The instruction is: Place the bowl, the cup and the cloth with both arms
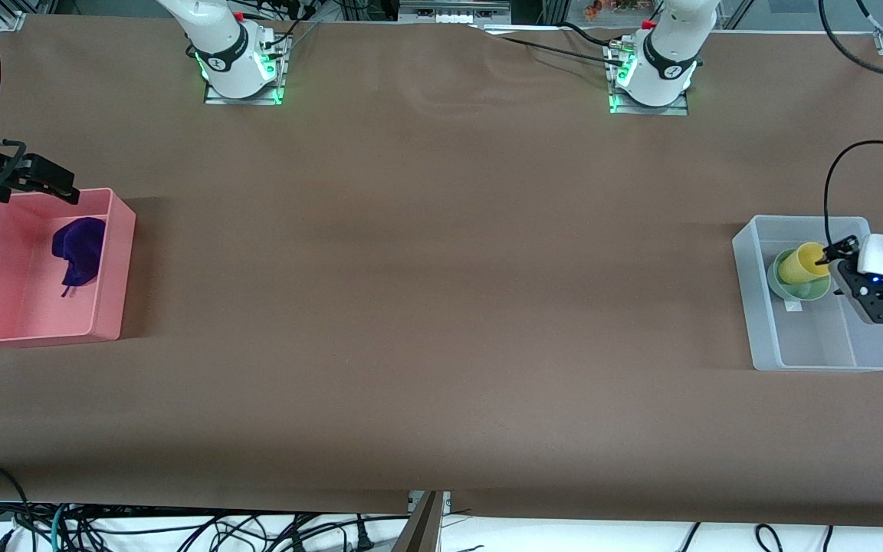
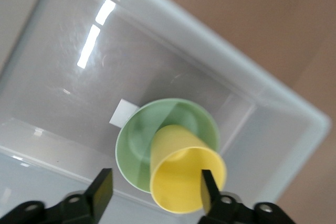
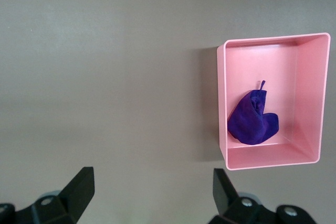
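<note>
Brown table (image 1: 426, 307), pink bin (image 1: 116, 268), clear bin (image 1: 825, 360)

The front view looks down from high across the table (image 1: 441, 307), facing both arm bases along its top edge, and takes in the whole surface. The left wrist view looks steeply down from close above the clear bin (image 2: 294, 103), which fills most of it; the front view shows that bin (image 1: 763, 307) at the left arm's end. The right wrist view looks straight down from higher up at the pink bin (image 3: 223, 103), seen in the front view (image 1: 116, 261) at the right arm's end.
</note>
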`<state>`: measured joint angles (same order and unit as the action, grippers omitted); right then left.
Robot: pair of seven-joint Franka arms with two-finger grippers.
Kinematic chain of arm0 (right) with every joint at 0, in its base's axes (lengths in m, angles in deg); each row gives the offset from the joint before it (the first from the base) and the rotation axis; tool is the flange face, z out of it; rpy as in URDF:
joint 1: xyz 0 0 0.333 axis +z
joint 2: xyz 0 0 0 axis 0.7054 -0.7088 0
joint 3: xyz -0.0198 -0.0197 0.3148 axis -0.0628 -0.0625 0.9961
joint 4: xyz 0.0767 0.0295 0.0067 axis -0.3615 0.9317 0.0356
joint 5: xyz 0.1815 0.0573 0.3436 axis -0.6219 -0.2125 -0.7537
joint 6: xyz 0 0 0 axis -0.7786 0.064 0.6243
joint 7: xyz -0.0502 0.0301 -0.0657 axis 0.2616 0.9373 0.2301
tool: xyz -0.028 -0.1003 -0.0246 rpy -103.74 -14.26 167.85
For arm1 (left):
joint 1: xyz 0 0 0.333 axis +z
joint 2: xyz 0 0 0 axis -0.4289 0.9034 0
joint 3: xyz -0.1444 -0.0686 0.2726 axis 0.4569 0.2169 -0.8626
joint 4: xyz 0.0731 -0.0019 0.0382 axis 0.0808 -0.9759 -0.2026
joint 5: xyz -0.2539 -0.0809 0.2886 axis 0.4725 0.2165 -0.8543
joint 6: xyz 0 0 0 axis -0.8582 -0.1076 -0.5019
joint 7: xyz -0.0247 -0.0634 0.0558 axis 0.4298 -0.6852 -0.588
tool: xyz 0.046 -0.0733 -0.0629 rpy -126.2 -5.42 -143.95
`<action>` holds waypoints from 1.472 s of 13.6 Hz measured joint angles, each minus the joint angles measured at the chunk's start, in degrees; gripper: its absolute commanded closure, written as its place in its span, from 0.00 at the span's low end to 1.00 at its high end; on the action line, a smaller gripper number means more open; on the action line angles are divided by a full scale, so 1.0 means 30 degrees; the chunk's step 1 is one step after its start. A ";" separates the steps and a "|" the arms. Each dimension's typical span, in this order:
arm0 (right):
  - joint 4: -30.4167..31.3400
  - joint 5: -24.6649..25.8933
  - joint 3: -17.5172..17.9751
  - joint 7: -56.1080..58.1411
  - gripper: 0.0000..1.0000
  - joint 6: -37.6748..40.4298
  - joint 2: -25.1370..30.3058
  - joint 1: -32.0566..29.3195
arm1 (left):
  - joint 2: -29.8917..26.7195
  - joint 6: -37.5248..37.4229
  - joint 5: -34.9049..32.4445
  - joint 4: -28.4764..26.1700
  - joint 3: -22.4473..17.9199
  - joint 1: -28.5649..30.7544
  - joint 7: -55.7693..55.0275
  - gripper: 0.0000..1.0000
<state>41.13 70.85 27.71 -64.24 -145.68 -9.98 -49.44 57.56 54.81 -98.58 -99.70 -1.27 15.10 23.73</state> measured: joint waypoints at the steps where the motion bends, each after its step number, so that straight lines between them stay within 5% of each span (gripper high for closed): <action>1: 0.0000 0.0000 0.0001 0.0000 0.00 0.0000 -0.0003 0.0001 | -0.0804 -0.0656 0.0509 0.0084 0.0258 -0.0011 -0.0528 0.00; 4: 0.0000 0.0001 0.0000 0.0000 0.00 -0.0001 -0.0005 0.0000 | -0.2736 -0.3015 0.1874 0.0879 0.1330 -0.0010 -0.3905 0.00; 9: -0.0001 0.0001 0.0000 0.0000 0.00 -0.0002 -0.0006 0.0000 | -0.3275 -0.6051 0.2179 0.3798 0.4679 -0.0326 -1.0412 0.00; 11: 0.0000 0.0002 -0.0001 0.0000 0.00 -0.0002 -0.0007 -0.0001 | -0.4024 -0.6526 0.2625 0.4249 0.4640 -0.1480 -1.2747 0.00; 13: 0.0000 0.0003 -0.0001 0.0000 0.00 -0.0002 -0.0008 0.0000 | -0.5347 -0.6987 0.3774 0.4188 0.2917 -0.3386 -1.4055 0.00; 17: 0.0000 0.0004 -0.0002 0.0000 0.00 -0.0002 -0.0009 -0.0002 | -0.6762 -0.7034 0.6666 0.3531 -0.3233 -0.7973 -1.7734 0.00; 20: -0.0001 0.0004 -0.0004 0.0000 0.00 -0.0003 -0.0009 -0.0003 | -0.7213 -0.6606 0.6691 0.2485 -0.5782 -1.0798 -2.0160 0.00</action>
<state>41.13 70.86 27.70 -64.24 -145.69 -10.01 -49.45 35.92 34.99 -78.51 -92.24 -18.61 -17.30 -36.75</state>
